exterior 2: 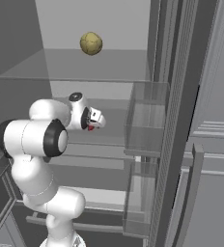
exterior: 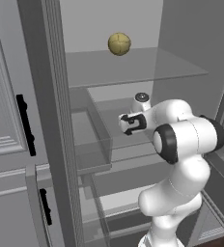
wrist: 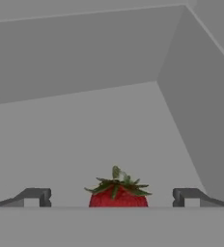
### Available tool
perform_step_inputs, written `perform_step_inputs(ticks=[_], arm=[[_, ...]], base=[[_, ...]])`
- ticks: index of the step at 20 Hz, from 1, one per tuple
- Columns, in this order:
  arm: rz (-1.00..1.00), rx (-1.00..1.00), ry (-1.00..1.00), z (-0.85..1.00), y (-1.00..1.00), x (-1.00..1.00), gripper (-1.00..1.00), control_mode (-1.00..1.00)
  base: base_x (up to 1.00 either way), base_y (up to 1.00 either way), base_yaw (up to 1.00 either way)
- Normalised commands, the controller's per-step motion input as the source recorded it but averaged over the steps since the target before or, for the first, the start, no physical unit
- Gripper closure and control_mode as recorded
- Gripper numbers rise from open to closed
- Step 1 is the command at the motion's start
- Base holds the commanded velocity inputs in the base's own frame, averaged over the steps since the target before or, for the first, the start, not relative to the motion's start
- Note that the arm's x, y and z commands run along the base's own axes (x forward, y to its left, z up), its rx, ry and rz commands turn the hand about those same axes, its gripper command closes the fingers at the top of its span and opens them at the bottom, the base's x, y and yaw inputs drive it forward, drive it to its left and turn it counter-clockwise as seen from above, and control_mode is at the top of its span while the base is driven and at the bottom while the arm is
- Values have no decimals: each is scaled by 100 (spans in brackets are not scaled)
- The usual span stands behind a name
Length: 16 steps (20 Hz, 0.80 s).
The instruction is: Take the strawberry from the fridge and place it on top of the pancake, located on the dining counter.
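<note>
Inside the fridge (exterior: 181,38), above the strawberry (wrist: 118,195), a yellow-green fruit (exterior: 119,44) sits on the glass shelf (exterior: 133,67); the pincer (wrist: 111,198) spreads wide around the berry, gripping nothing.

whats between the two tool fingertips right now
The strawberry sits between the open tool fingertips, with bare gaps either side, in the hand view.

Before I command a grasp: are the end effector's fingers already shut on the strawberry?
No, in the hand view the fingers stand wide apart with the strawberry untouched between them.
</note>
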Motion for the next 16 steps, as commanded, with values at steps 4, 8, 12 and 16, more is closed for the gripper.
perform_step_inputs(ticks=[4,8,12,16], arm=[[0,0,0,-13,0,0,-100,-100],[0,0,0,-3,0,-2,-100,-100],[-1,0,0,-8,0,-11,-100,-100],[-1,0,0,-11,0,-14,100,-100]], base=[[0,0,0],[0,0,0],[0,0,0],[0,0,0]])
